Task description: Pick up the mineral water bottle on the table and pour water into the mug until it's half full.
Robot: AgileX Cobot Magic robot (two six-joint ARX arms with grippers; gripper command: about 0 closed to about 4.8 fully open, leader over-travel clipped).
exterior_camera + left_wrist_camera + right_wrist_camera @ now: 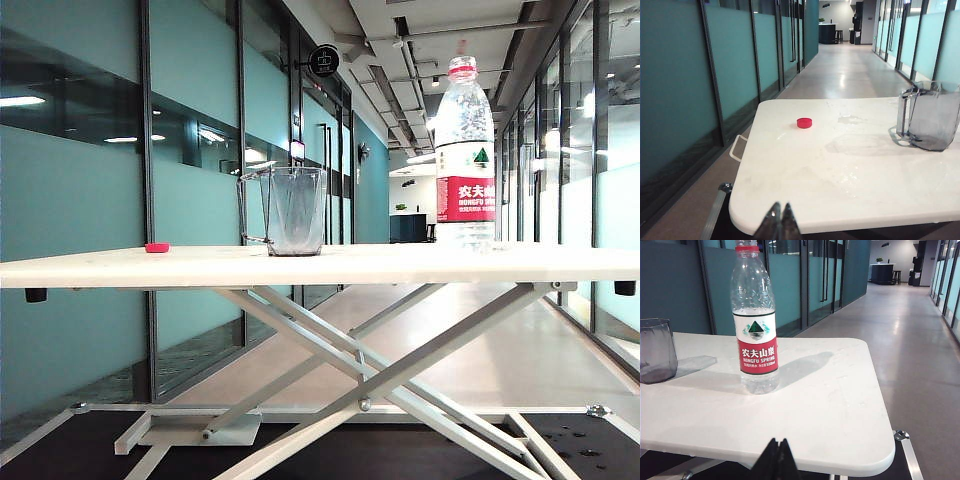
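Both grippers closed and empty, near the table's edge.
Left gripper [779, 216] and right gripper [777, 452] wait; the tall clear plastic bottle [755, 320] looks thin-walled, probably slippery: grasp at the label.

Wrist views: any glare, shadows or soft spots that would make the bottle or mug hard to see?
Left wrist view: table shows wet sheen; mug casts a soft shadow; shut left gripper is blurred. Right wrist view: mineral water bottle is sharp, its shadow on the table; shut right gripper is dark and soft. Exterior view: the bottle's top is backlit.
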